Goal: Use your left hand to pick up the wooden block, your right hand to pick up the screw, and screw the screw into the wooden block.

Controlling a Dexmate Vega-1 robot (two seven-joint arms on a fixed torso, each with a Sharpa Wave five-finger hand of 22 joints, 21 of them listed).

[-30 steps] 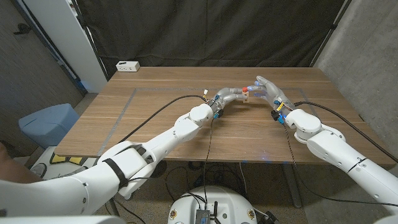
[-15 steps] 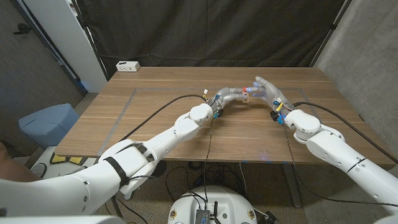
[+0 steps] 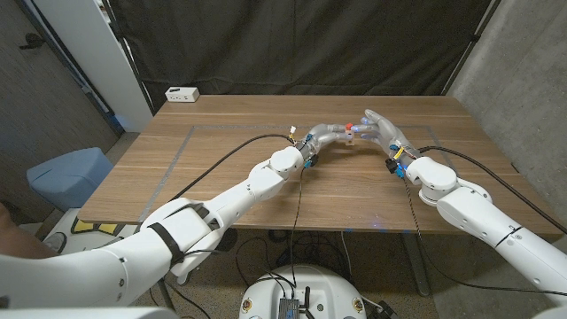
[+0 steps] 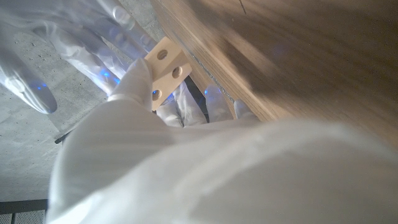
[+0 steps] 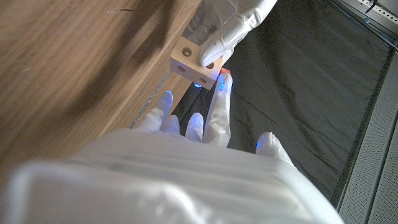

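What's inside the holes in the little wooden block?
The holes in the block that face the wrist cameras look empty and dark. A red tip, maybe the screw, sits beside it at the right hand's fingers. The block's other faces are covered by the left hand.

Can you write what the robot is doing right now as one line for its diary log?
left hand holds wooden block above table | right hand touches red screw at block | stage: screwing in

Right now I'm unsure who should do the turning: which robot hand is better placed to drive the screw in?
Right. The right robot hand has the red-headed screw at its fingers, against the wooden block; the left robot hand is occupied gripping that block.
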